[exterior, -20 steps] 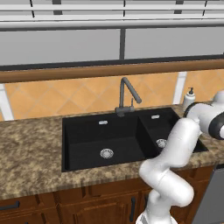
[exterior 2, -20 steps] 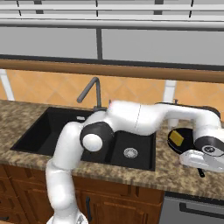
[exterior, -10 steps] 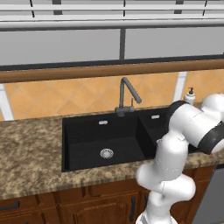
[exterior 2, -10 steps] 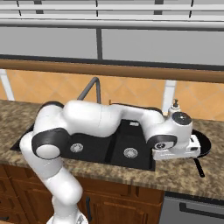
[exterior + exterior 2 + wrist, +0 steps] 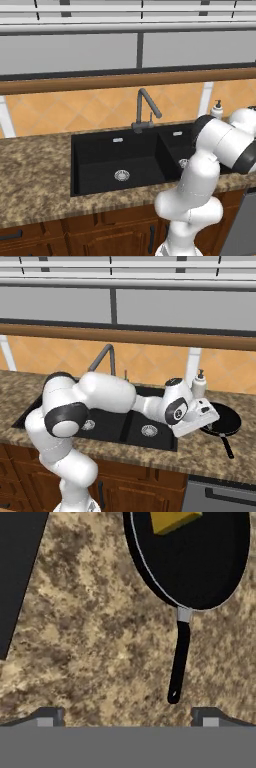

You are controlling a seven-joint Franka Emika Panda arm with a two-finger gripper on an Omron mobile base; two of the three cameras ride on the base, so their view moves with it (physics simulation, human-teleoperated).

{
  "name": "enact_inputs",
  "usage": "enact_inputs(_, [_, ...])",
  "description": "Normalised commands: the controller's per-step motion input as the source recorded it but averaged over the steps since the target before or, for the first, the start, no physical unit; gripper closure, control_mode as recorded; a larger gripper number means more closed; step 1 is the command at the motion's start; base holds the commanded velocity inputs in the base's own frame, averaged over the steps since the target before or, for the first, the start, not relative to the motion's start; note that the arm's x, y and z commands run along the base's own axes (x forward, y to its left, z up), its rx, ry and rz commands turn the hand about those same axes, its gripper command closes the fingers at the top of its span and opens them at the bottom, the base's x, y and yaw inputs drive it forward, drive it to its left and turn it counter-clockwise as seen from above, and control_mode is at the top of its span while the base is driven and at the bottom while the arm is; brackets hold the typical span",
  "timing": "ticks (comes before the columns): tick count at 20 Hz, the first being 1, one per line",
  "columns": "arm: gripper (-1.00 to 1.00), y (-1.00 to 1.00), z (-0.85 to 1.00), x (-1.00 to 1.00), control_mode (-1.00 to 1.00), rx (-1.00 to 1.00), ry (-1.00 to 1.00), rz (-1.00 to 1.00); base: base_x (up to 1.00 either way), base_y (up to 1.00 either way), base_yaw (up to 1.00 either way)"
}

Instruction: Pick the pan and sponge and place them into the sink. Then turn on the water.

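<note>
Over the speckled worktop (image 5: 90, 642), at the right of the right base view, hovers the claw (image 5: 209, 415), released, jaws spread wide and grasping nothing. Seen in the hand view as two dark fingertips (image 5: 50, 716) rising at lower left and lower right of the frame, apart from each other and clear of everything.

Just ahead, toward the top of that frame, lies the pan (image 5: 200, 557), flat on the worktop, with the sponge (image 5: 172, 519) resting inside it at the upper edge. Down from the pan's rim toward the claw runs the pan's handle (image 5: 179, 662), long axis almost vertical in the frame, leaning slightly left at its free end. Ends short of the claw and right of centre, nearer the right fingertip than the left.

So the coming move probably turns on this: handle pointing back at the claw, lengthwise across the gap between the fingertips, offset to the right. Needs a shift rightward and forward, then down, to straddle the handle.

Off to the upper left corner of the hand view sits the edge of the sink (image 5: 17, 572); in the right base view the sink (image 5: 115, 428) lies left of the pan (image 5: 222, 418), well apart. Height of the claw above the worktop hard to judge.
</note>
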Motion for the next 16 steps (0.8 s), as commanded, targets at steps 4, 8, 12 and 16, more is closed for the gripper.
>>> enact_inputs(4, [-1.00, -0.66, 0.09, 0.14, -1.00, -0.13, 0.22, 0.00, 0.00, 0.00, 0.00])
enact_inputs(8, [-1.00, -0.62, 0.00, 0.00, -1.00, -0.07, 0.11, 0.00, 0.00, 0.00, 0.00])
enact_inputs(12, [-1.00, -0.35, 0.01, 0.00, -1.00, 0.00, 0.04, 0.00, 0.00, 0.00, 0.00])
enact_inputs(16, [-1.00, -0.40, 0.06, -0.01, -1.00, 0.07, 0.01, 0.00, 0.00, 0.00, 0.00])
